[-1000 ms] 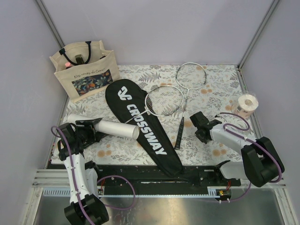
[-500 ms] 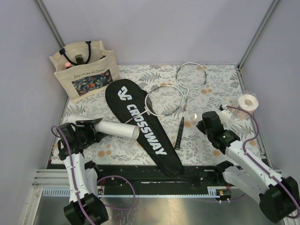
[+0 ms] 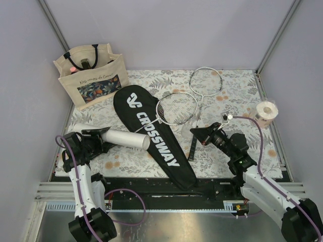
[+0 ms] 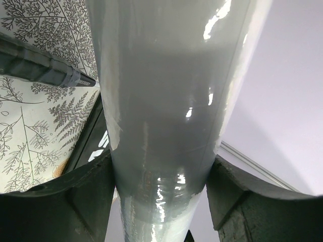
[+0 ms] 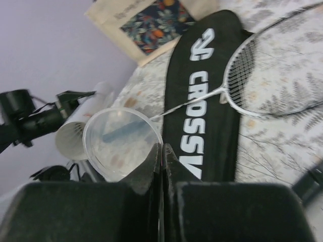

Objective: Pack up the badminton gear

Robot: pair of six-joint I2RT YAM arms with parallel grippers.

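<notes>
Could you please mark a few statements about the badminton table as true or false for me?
1. The left gripper grips the white tube. True.
2. The black cover is rolled up. False: it lies flat on the table.
3. The right gripper is shut, with a clear lid at its fingertips. True.
4. Both rackets are inside the cover. False: their heads lie bare on the table beside it.

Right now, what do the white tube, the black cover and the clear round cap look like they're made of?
The white tube is glossy with sharp highlights: plastic or coated card, unclear. The black cover looks like matte fabric, probably nylon, with printed white lettering. The clear round cap seems thin transparent plastic; the surface behind shows through.
</notes>
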